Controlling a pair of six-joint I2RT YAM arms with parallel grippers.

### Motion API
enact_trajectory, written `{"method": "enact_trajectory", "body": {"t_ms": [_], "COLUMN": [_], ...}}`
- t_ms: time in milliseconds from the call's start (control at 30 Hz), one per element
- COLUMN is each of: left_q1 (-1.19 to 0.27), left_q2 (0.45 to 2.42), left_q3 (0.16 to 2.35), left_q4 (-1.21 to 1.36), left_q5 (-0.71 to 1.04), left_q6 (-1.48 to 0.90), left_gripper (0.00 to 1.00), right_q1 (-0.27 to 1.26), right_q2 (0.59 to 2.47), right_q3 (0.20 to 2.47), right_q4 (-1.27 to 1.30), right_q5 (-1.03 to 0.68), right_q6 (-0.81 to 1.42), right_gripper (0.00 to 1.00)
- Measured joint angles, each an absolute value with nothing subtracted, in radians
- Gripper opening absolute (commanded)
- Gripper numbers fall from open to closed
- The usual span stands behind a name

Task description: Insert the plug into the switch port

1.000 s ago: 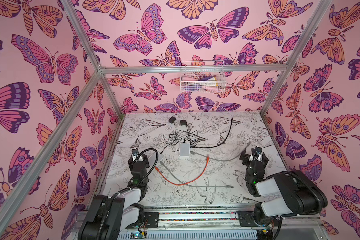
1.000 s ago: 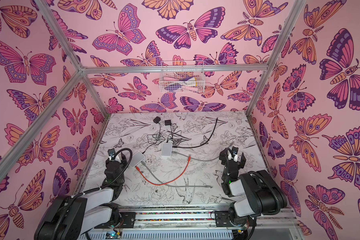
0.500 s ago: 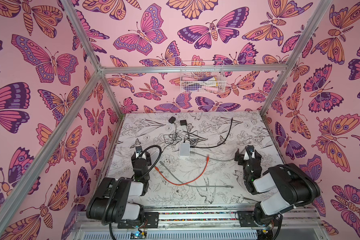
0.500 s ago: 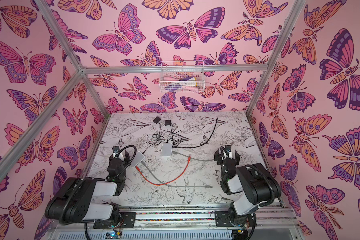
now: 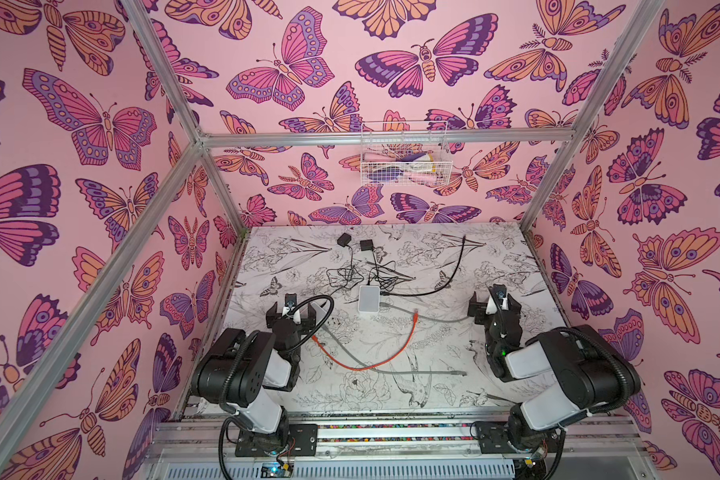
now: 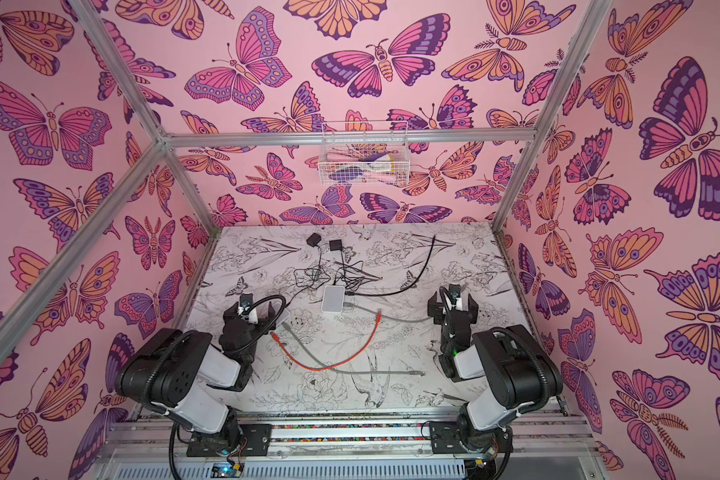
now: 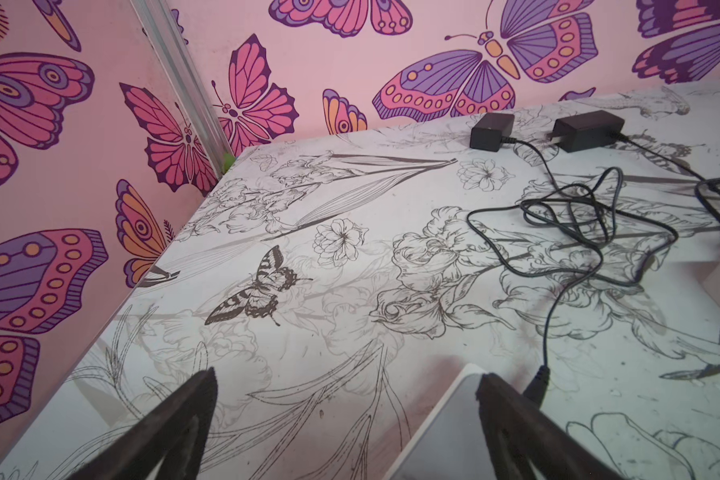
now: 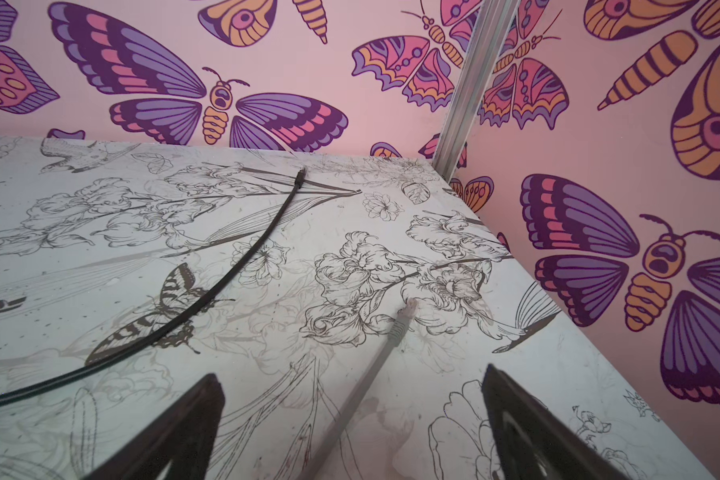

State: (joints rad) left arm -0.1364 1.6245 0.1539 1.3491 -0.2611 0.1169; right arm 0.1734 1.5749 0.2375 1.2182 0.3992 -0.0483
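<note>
A white switch (image 5: 368, 298) lies mid-table in both top views (image 6: 333, 298). A second white switch (image 7: 441, 432) lies under one finger of my left gripper (image 7: 346, 376), which stands open, with part of the switch between its fingers. It shows in a top view (image 5: 319, 309) beside that gripper (image 5: 292, 318). My right gripper (image 8: 352, 372) is open low over the table. A grey cable (image 8: 350, 411) runs between its fingers, untouched. Its clear plug (image 8: 408, 309) lies just beyond the fingertips. In a top view this cable (image 5: 433, 319) leads from the middle switch to the right gripper (image 5: 493, 305).
An orange cable (image 5: 391, 357) and another grey cable (image 5: 412, 371) cross the front middle. A black cable (image 5: 454, 266) curves at the back right. Two black adapters (image 5: 344, 239) with tangled leads (image 5: 350, 274) lie behind the switches. A wire basket (image 5: 404, 153) hangs on the back wall.
My left gripper's jaws have opened wider. Both arms have lifted their elbows, and both grippers have shifted slightly toward the middle of the table.
</note>
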Motion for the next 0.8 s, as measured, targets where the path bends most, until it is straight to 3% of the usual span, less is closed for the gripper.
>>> {"method": "enact_trajectory", "body": {"t_ms": [133, 333, 800], "left_q1": [-0.118, -0.011, 0.019], "left_q2": [1.6, 1.57, 1.559], "left_q3": [0.2, 0.355, 0.374], "left_q4": [1.269, 1.031, 0.908], "left_q5": [-0.238, -0.117, -0.022], "left_q6": [0.113, 0.06, 0.032], "left_gripper": [0.99, 0.99, 0.99], "right_q1": [0.092, 0.057, 0.057], "right_q2": [1.538, 1.523, 1.522], "right_q3": [0.362, 0.395, 0.392], "right_q4": [1.008, 0.888, 0.847], "right_q5": [0.337, 0.287, 0.268], "right_q6": [0.002, 0.039, 0.054], "right_gripper": [0.99, 0.99, 0.99]}}
